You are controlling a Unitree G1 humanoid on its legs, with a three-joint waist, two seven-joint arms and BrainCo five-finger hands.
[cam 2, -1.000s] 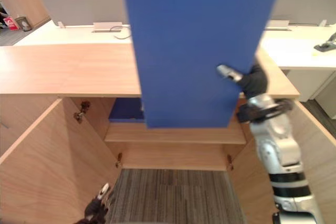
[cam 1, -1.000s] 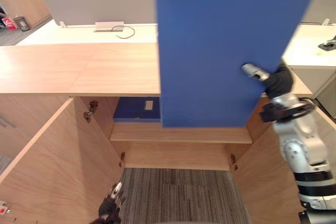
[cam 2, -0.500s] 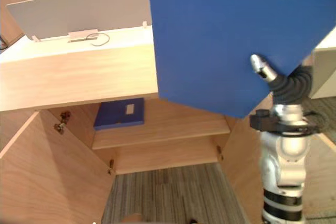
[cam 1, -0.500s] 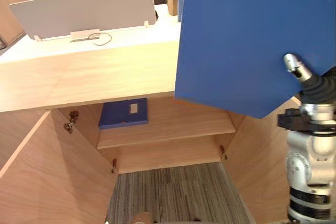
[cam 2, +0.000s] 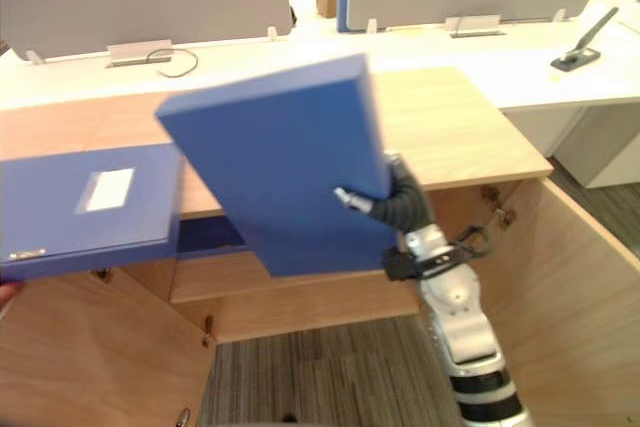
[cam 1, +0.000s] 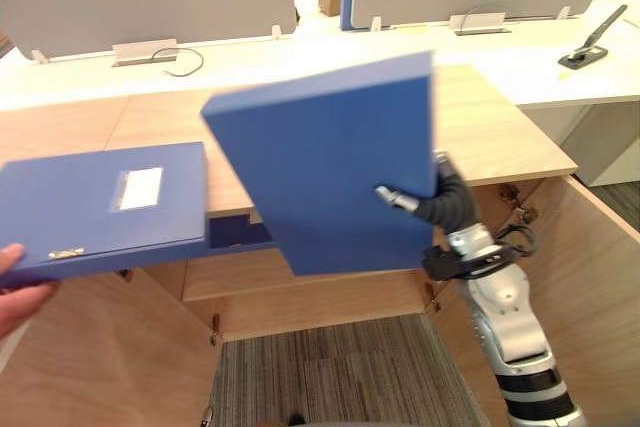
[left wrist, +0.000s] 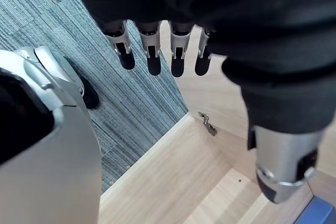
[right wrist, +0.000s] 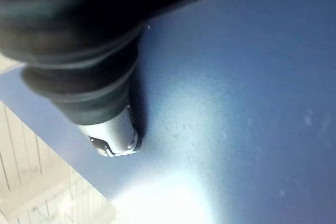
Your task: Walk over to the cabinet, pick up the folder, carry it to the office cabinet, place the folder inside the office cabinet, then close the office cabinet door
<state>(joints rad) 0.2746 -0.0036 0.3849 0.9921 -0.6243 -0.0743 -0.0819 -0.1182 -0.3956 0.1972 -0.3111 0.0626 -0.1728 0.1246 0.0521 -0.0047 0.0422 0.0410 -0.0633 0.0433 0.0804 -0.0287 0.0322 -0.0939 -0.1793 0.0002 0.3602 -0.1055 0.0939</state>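
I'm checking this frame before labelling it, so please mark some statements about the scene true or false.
1. The right hand pinches a blue folder and holds it tilted in the air. True.
2. The left hand grips the same folder. False: it hangs open above the carpet, holding nothing.
3. A person's hand holds a second blue folder that has a white label. True.
4. The doors of the office cabinet are shut. False: the doors stand open.
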